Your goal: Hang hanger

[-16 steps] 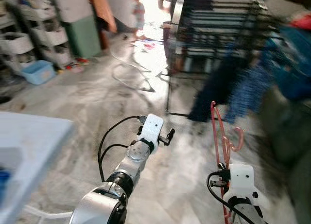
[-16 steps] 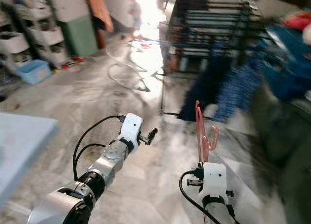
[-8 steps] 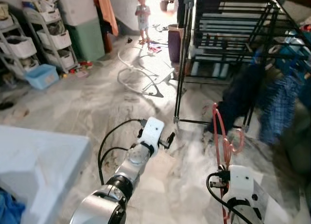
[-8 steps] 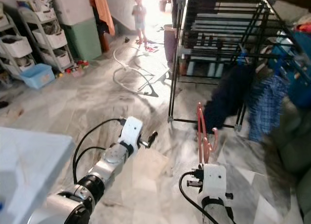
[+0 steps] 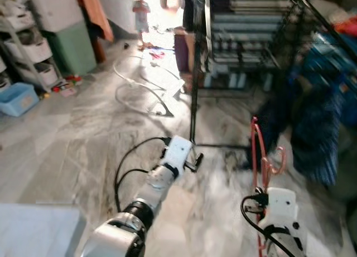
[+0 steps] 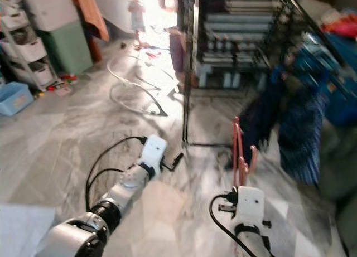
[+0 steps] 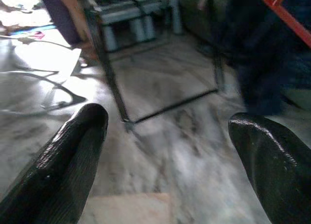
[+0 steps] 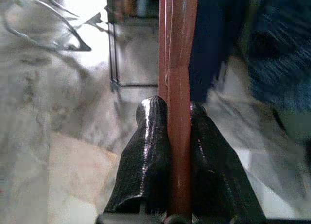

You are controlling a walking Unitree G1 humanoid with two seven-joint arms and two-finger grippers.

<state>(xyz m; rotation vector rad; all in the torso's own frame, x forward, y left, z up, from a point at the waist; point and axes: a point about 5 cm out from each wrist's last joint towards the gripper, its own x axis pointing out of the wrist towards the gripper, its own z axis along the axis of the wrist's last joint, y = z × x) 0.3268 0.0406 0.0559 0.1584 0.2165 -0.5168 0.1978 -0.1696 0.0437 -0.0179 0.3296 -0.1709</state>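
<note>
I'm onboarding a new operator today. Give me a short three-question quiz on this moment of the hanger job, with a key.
1. True or false: the right end effector is shut on the red hanger.
2. Which describes the left end effector? A) clamped on a cloth B) open, holding nothing C) gripping the rack
3. Fill in: ahead of the robot stands a black metal ____ with blue clothes draped at its right side.

Key: 1 true: its fingers press the hanger from both sides. 2 B: its fingers stand wide apart over the marble floor. 3 rack.
</note>
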